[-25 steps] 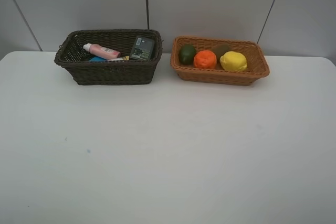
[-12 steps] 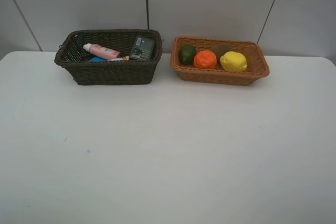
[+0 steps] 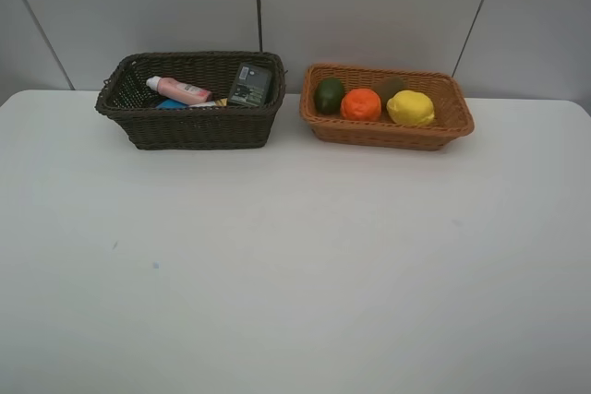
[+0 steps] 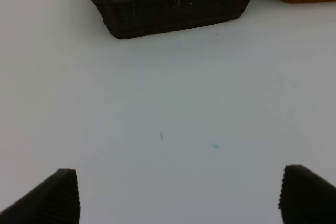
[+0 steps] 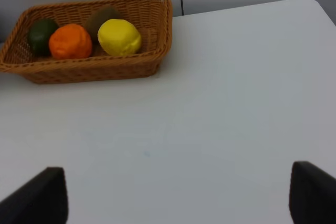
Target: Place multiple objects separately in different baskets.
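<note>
left pincer (image 4: pixel 178 195) wide | right pincer (image 5: pixel 178 198) wide | woven dark basket (image 3: pixel 189 126) | tan basket (image 3: pixel 388 132), possibly wicker

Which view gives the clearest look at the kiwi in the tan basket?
The right wrist view: the kiwi shows brown and fuzzy behind the orange and lemon. In the exterior high view it is small and mostly hidden. The left wrist view misses it.

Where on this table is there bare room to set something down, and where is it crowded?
Free: the white tabletop in front of both baskets, and the narrow gap between them. Crowded: the dark brown basket holding bottles, and the tan basket filled with fruit.
</note>
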Robot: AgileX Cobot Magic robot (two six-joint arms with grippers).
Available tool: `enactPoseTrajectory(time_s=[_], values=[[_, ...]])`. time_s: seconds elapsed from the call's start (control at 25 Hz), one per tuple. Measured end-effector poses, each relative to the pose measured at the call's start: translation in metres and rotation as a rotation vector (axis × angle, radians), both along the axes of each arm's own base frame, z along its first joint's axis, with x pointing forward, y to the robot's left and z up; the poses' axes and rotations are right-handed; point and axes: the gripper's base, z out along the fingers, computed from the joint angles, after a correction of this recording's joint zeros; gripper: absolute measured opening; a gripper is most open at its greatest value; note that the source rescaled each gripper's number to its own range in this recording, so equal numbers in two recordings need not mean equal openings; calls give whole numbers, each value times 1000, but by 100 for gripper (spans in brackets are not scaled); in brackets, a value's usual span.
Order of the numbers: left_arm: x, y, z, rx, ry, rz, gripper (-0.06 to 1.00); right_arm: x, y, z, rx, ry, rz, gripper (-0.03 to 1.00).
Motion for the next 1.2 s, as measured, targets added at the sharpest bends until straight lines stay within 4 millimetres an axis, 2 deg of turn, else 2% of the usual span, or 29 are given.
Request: enactPoseTrajectory(time_s=[0.36, 0.72, 1.2], values=[[0, 0, 0, 0, 0, 13, 100, 0, 0, 0, 0, 0, 0, 100], [0, -2, 0, 0, 0, 132, 100, 0, 0, 0, 0, 0, 0, 100], [0, -2, 0, 0, 0, 137, 100, 0, 0, 0, 2, 0, 2, 100]])
